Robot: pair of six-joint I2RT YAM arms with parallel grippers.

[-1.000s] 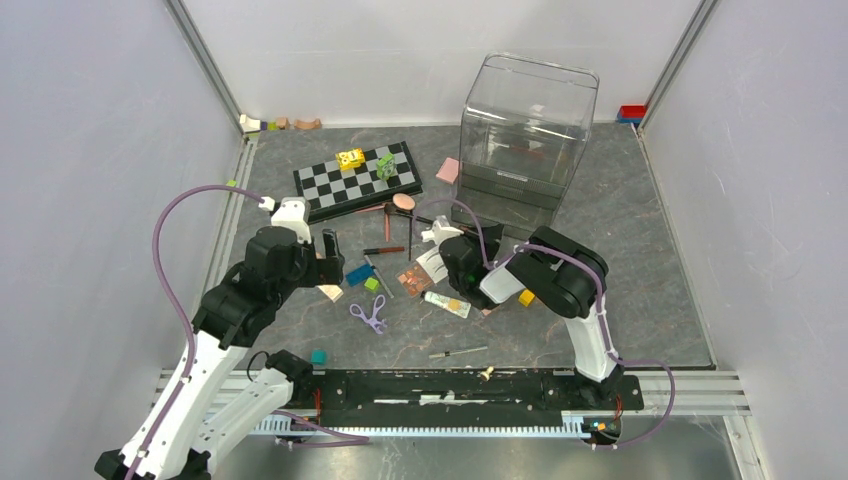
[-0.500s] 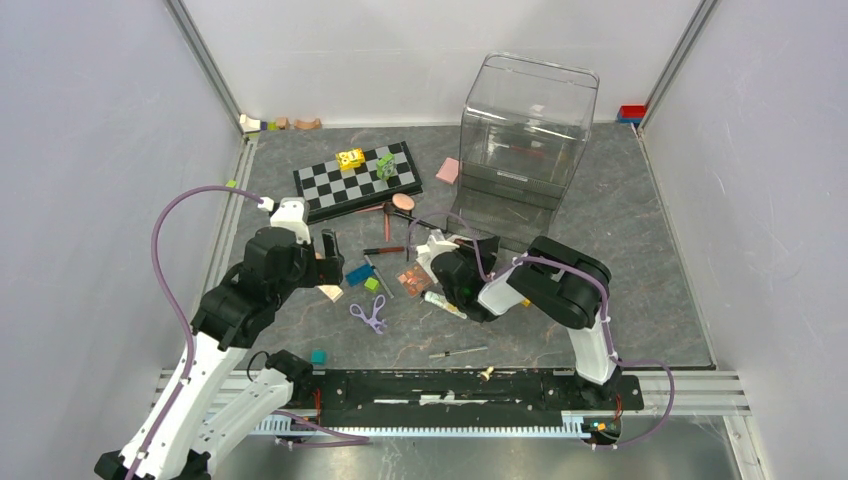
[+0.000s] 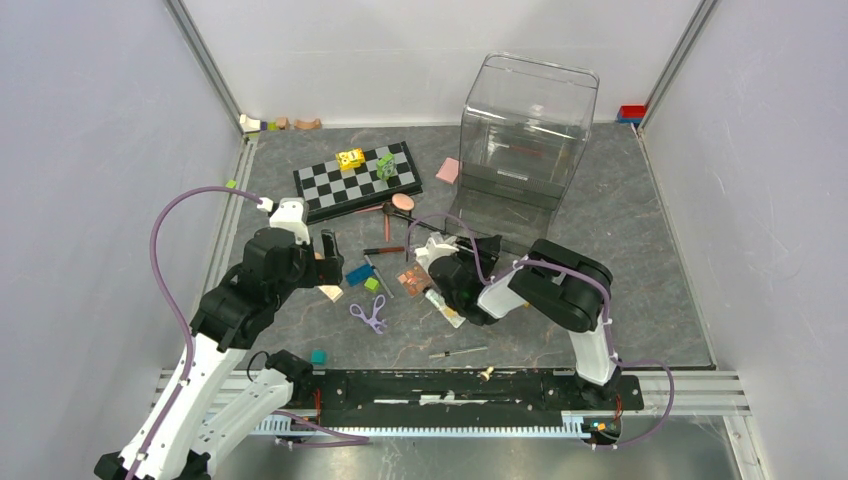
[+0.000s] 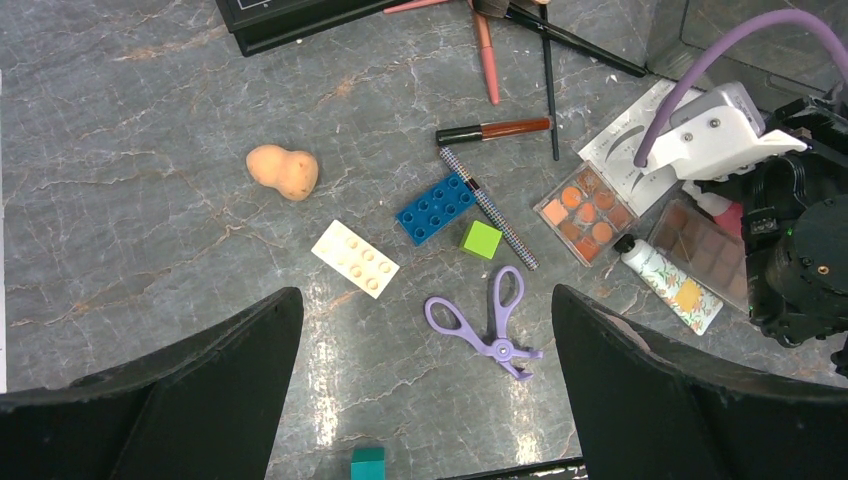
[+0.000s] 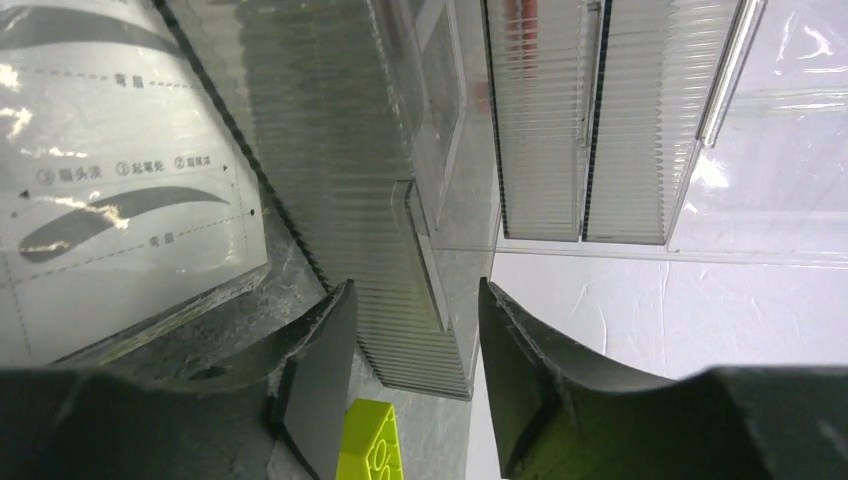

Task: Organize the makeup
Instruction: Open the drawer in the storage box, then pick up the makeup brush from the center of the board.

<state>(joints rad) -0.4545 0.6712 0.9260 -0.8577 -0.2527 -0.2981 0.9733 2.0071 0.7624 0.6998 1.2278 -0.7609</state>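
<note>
Right wrist view: right gripper (image 5: 415, 292) stands half-parted, empty, beside white card (image 5: 110, 180); left gripper (image 4: 425, 300) gapes wide, empty. Straddle one item squarely before closing.

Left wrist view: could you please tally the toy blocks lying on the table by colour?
Blue brick: 1
Cream brick: 1
Green cube: 1
Teal cube: 1
Total: 4
</note>
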